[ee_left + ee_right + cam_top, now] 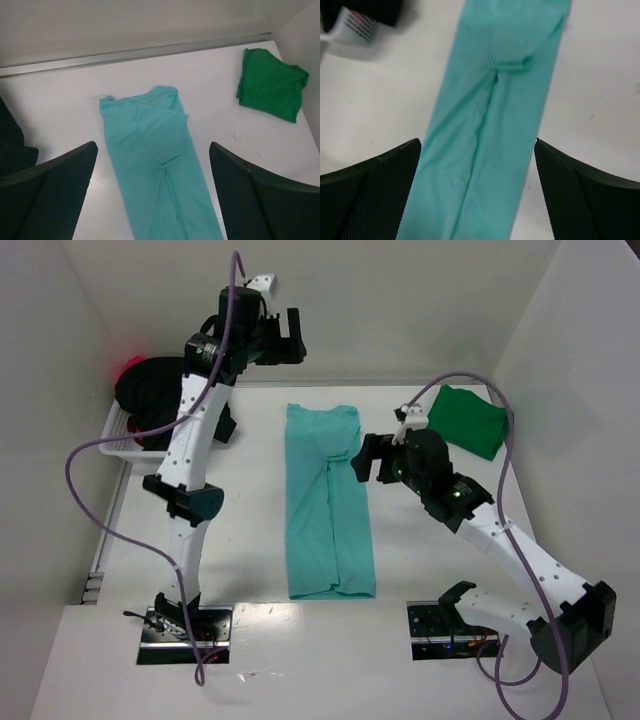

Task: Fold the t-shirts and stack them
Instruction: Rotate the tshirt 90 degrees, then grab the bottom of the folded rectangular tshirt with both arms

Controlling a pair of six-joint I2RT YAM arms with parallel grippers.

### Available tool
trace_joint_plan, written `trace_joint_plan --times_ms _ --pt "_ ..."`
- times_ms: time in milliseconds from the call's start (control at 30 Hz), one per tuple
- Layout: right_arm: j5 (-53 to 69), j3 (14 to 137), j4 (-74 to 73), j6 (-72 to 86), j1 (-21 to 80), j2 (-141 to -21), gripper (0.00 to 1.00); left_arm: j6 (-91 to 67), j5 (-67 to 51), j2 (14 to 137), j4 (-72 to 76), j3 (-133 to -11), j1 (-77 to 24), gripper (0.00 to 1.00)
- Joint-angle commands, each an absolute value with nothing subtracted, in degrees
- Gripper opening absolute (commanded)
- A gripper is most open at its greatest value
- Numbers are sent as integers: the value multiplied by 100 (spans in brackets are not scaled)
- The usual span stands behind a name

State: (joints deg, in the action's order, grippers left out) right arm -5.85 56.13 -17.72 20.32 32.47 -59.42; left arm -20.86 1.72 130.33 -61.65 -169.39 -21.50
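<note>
The light teal t-shirt [327, 505] lies in the middle of the table, folded lengthwise into a long strip; it shows in the left wrist view [155, 165] and the right wrist view [492, 115] too. The dark green t-shirt [468, 420] lies folded at the back right, also in the left wrist view [272, 89]. The black t-shirt [155, 385] and a bit of the red-pink one [128, 367] are heaped in a basket at the left. My left gripper [292, 337] is open, high above the far end. My right gripper [366, 458] is open beside the teal strip's right edge.
A white wire basket [122, 440] stands at the left wall. White walls enclose the table at the back and both sides. The basket's slotted side shows at the top left of the right wrist view.
</note>
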Motion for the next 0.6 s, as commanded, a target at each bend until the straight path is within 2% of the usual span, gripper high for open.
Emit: trace_joint_plan --times_ms 0,133,267,300,400,567 --pt "-685 5265 -2109 2364 3173 -6178 100 -1898 677 12413 -6548 -16251 -2407 100" --pt "-449 5046 -1907 2582 2910 -6388 100 -1898 942 11474 -6427 -14947 -2627 100" --pt "-328 4992 -1960 2696 2856 -6606 100 -2106 640 9780 -4850 -12101 -2681 100" --pt "-325 4992 -2086 2782 2856 -6609 100 -2202 523 9049 -4548 -10898 -2681 100" --pt "-246 4780 -2194 3132 2856 -6688 100 -2586 24 7986 -3846 -9495 -2681 100" --pt "22 4223 -2268 3516 2856 -6513 100 -3182 -812 7351 -3469 -7567 -2733 100"
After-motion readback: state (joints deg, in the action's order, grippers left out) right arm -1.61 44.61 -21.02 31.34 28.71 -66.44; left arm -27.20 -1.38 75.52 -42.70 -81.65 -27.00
